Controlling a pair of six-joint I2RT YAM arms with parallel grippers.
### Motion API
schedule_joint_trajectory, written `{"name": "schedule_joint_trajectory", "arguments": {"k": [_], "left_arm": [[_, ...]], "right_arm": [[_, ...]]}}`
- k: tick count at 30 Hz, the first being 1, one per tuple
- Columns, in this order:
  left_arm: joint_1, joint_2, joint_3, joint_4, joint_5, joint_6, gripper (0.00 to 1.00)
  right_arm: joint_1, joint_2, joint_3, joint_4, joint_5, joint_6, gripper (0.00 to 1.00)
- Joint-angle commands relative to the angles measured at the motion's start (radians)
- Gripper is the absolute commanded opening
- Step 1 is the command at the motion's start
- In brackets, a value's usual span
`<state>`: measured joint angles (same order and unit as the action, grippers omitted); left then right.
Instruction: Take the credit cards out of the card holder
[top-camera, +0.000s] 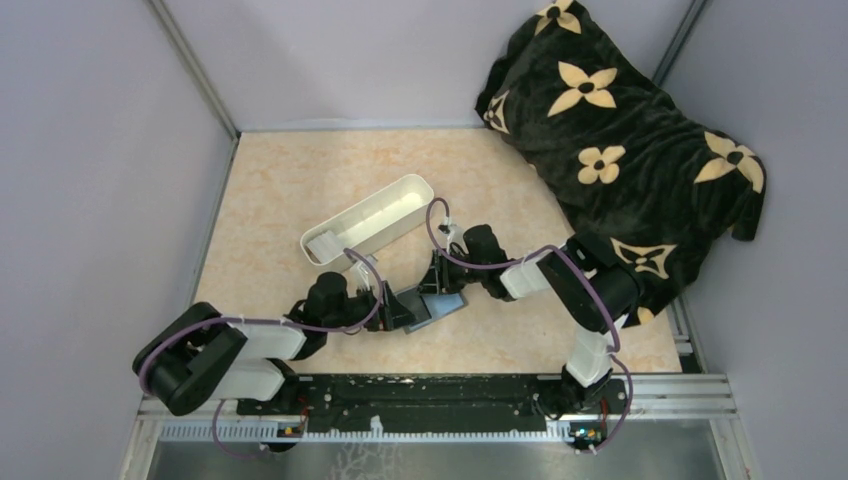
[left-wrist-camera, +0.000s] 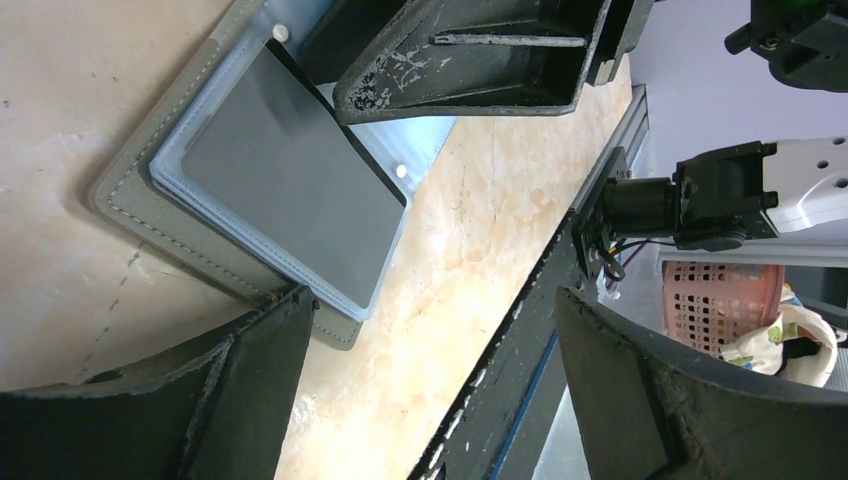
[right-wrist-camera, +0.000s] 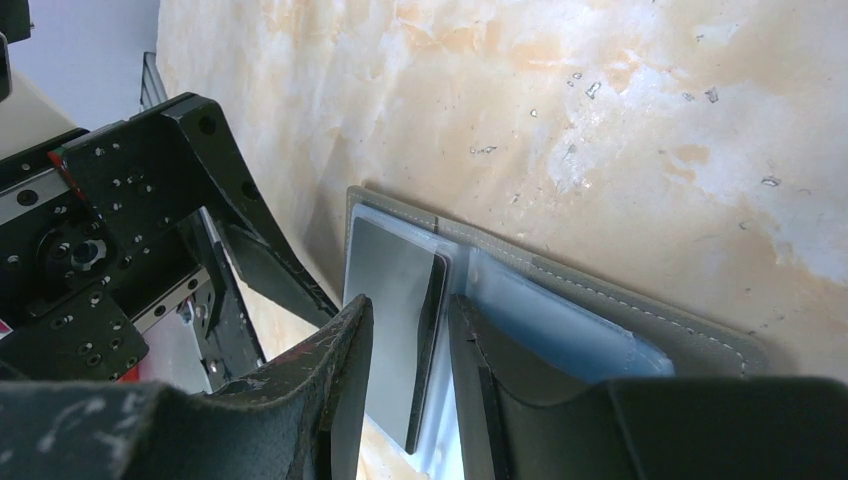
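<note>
Card holder (right-wrist-camera: 600, 290) lies open on the counter (right-wrist-camera: 600, 100) between my arms, a dark credit card (right-wrist-camera: 390, 300) showing. My right tool (right-wrist-camera: 410, 305), nearer, straddles the card's long edge, half closed; whether it's pinching, I can't tell. Left tool (left-wrist-camera: 435, 300) gapes wide alongside, holding nothing.

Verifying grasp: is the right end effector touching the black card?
Cannot tell. Right wrist view: the black card sits within the right end effector, but neither contact nor gap shows plainly.
</note>
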<state>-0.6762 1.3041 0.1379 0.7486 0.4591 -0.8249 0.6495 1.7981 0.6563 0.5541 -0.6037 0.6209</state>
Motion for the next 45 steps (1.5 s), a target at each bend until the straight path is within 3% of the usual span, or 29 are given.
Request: {"name": "schedule_joint_trajectory", "arguments": {"k": [1, 8, 28, 45], "left_arm": [[0.006, 0.029, -0.011, -0.016, -0.022, 0.024, 0.96], [0.006, 0.152, 0.012, 0.112, 0.015, -0.014, 0.96], [0.006, 0.269, 0.029, 0.167, 0.041, -0.037, 0.95], [0.007, 0.291, 0.06, 0.125, 0.034, -0.028, 0.95]], "right_arm": [[0.0, 0.022, -0.006, -0.004, 0.018, -0.025, 0.35], [0.0, 0.009, -0.012, -0.025, 0.018, -0.035, 0.35], [0.0, -0.119, -0.081, 0.048, -0.086, 0.048, 0.35], [0.001, -0.201, -0.133, -0.017, -0.1, 0.02, 0.36]]}}
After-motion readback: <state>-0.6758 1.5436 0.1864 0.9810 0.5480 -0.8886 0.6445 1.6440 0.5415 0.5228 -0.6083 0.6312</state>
